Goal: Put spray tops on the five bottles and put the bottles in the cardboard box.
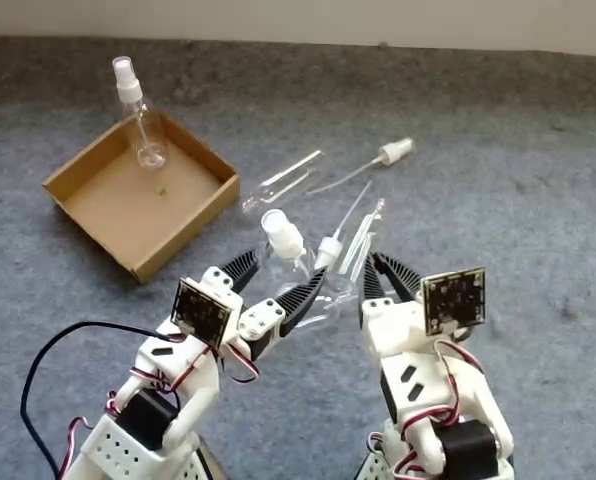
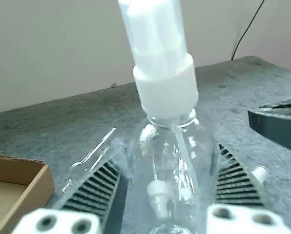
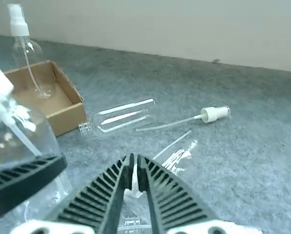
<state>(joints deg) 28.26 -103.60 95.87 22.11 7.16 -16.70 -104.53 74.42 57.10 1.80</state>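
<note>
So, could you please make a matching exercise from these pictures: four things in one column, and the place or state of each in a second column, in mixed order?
Things
1 box
2 capless bottle
3 loose top
4 left pincer

Places or states
a shut on a capped bottle
b lies on the carpet, tube bare
c holds an upright bottle
d lies between box and loose top

Pairs: 1-c, 2-d, 3-b, 4-a
</note>
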